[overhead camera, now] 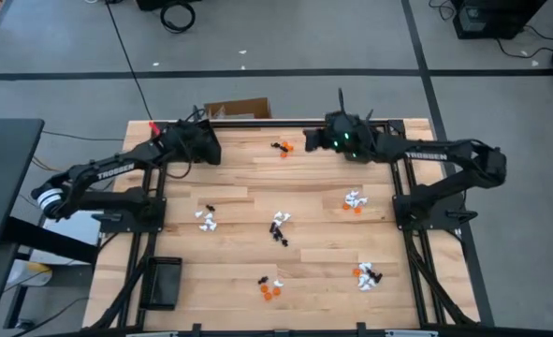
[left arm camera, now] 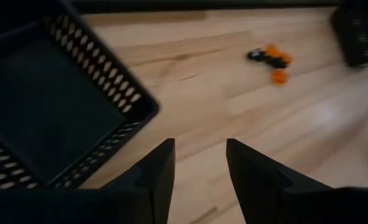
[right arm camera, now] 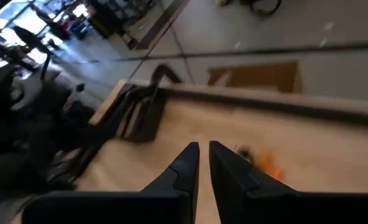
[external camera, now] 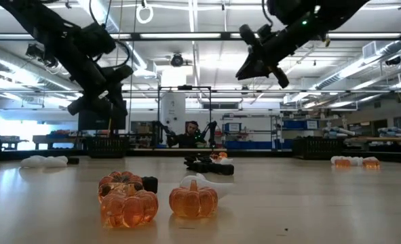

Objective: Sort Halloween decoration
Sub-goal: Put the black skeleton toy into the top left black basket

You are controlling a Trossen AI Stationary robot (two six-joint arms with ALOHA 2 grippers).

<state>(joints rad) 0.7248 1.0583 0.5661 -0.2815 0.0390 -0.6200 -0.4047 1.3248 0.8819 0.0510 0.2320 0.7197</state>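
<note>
Six loose clusters of the Halloween decoration [overhead camera: 279, 226] lie scattered over the wooden surface [overhead camera: 239, 267], none of them held. One cluster of orange and black trinkets [overhead camera: 283, 147] sits near the far edge, between the two arms. White ones with a black piece [overhead camera: 206, 219] lie toward the left, and a white and orange group [overhead camera: 353, 200] toward the right. Along the near side sit orange pumpkins [overhead camera: 270, 286] and another mixed group [overhead camera: 366, 274].

The left gripper [left arm camera: 198, 163] hangs above the far left corner, its jaws released with a clear gap and nothing between them; just beside it stands a black perforated tray [left arm camera: 59, 106] (its wall shows rows of holes). The right gripper [right arm camera: 200, 159] hovers above the far edge close to the orange and black cluster, its jaws nearly closed on nothing. A second black tray [overhead camera: 162, 281] rests at the near left corner.
</note>
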